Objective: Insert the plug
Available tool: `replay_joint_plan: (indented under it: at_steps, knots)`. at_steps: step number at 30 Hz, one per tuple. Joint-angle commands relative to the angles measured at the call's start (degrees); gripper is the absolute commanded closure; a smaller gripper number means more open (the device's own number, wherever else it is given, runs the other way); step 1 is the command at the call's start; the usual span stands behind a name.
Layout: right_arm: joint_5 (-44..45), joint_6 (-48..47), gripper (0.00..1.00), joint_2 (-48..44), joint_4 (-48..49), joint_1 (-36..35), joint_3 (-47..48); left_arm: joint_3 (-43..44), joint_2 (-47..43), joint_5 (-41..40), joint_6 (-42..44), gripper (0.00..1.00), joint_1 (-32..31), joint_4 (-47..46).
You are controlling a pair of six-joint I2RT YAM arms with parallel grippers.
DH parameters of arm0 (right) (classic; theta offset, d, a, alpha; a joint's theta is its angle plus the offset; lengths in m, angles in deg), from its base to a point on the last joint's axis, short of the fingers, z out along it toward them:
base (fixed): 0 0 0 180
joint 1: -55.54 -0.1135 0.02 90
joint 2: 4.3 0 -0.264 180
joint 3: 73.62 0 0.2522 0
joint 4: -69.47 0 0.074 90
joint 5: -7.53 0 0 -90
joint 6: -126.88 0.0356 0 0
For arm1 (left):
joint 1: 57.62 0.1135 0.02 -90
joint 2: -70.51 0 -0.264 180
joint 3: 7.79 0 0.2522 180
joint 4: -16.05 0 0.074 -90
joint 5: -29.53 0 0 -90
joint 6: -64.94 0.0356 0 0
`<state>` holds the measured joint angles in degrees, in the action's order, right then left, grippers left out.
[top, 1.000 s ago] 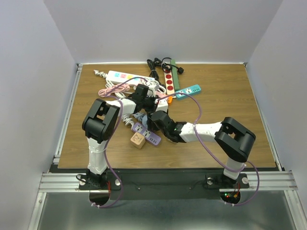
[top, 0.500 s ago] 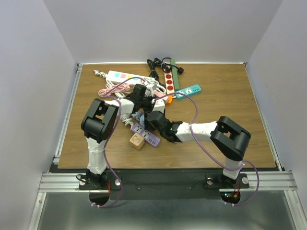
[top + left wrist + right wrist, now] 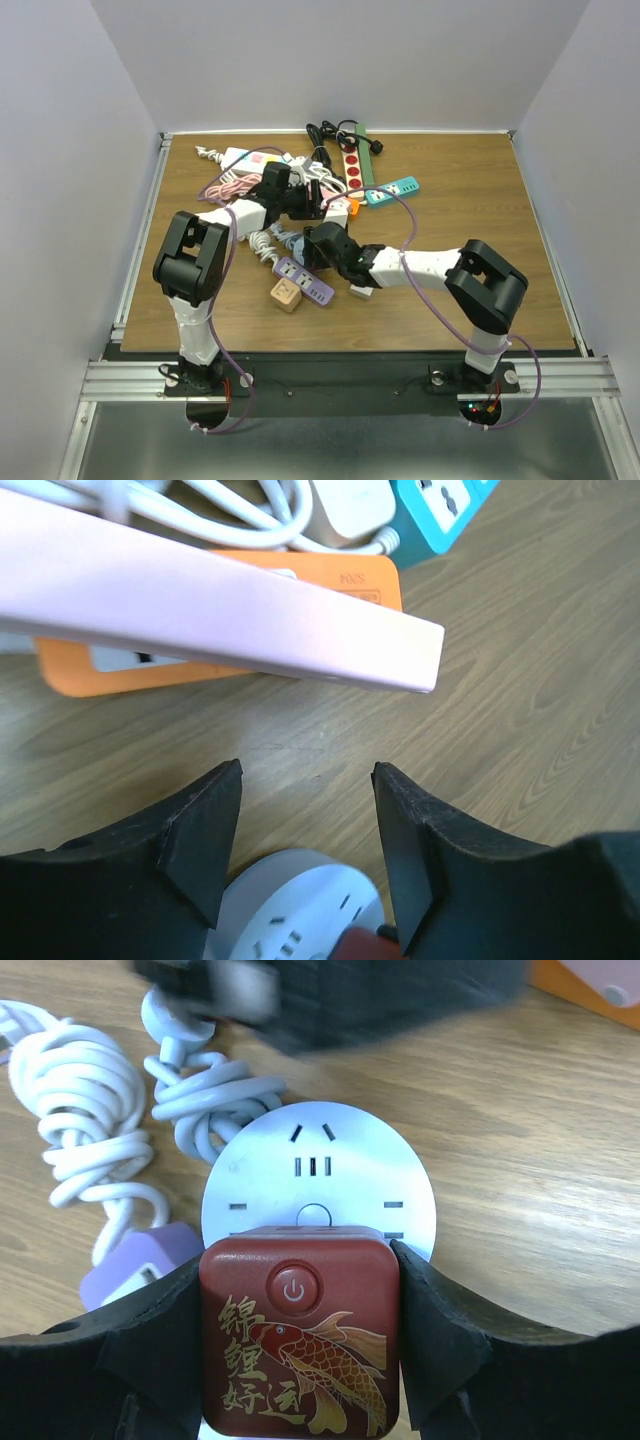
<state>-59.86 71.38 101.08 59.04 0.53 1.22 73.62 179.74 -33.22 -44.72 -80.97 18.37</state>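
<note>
REMOTE RIG, TABLETOP: My right gripper (image 3: 300,1272) is clamped on the red plug (image 3: 300,1360), a square block with a power button and a gold koi on its face, one finger pressed against each side. The plug sits on the round white socket (image 3: 318,1160), covering part of its face and leaving several outlets showing. I cannot tell whether its pins are fully home. Beside the socket lie a coiled white cord (image 3: 90,1140) and the end of a purple strip (image 3: 140,1265).

My left gripper (image 3: 307,780) hangs just past the socket, its fingers apart with the bare tabletop (image 3: 520,700) and the socket's edge showing between them. Beyond its fingertips a pink strip (image 3: 220,610) lies across an orange strip (image 3: 340,575), and a teal strip (image 3: 440,510) shows at the far right.

From above, both grippers meet near the middle of the tabletop. A wooden cube (image 3: 287,294) sits just beside the purple strip on the near left, and a green strip (image 3: 353,165) lies at the far edge.
</note>
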Motion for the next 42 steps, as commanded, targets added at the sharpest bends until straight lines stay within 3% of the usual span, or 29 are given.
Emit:
replay_joint_plan:
  at_steps: [1, 11, 20, 23, 24, 26, 29, 31, 34, 37, 42]
  knots:
    - [-3.46, 1.27, 1.00, 5.37, -31.81, 5.77, -7.03, 0.73, -5.42, -1.93, -0.03, 0.34, 0.68, 0.72]
    - [1.73, -4.71, 1.00, 2.02, -35.94, 10.97, -1.67, -1.65, -7.54, -2.02, -0.03, 0.33, 0.41, -0.60]
    - [0.86, -6.29, 0.99, 0.62, -36.29, 12.46, -1.06, -3.75, -6.48, -1.93, -0.99, 0.34, -0.82, -1.21]
    - [-1.25, -6.73, 0.83, -0.70, -36.29, 12.46, 0.09, -4.99, -7.80, -3.07, -1.43, 0.34, -0.82, -1.39]
    - [-1.86, -7.25, 0.71, -1.75, -36.29, 12.46, 1.05, -5.60, -8.33, -3.25, -1.52, 0.34, -0.82, -1.48]
    - [-3.53, -8.04, 0.59, -2.98, -36.20, 12.55, 3.07, -6.31, -9.64, -3.78, -2.22, 0.34, -0.82, -1.65]
    - [-4.59, -8.75, 0.45, -5.45, -36.20, 12.55, 5.36, -7.27, -11.14, -4.74, -2.92, 0.33, -0.82, -2.00]
    - [-4.77, -9.01, 0.21, -7.11, -36.29, 12.55, 7.64, -7.45, -11.76, -4.92, -3.10, 0.33, -0.82, -2.01]
    - [-4.77, -9.45, 0.17, -8.52, -36.38, 12.46, 9.93, -8.15, -14.03, -5.80, -3.45, 0.33, -0.99, -2.09]
    - [-5.47, -10.07, 0.06, -10.19, -36.38, 12.64, 10.99, -9.56, -16.58, -8.51, -3.80, 0.30, -1.08, -1.92]
    - [-6.44, -10.42, 0.04, -13.36, -36.21, 13.52, 10.73, -13.33, -21.59, -13.61, -5.47, 0.29, -2.92, -1.92]
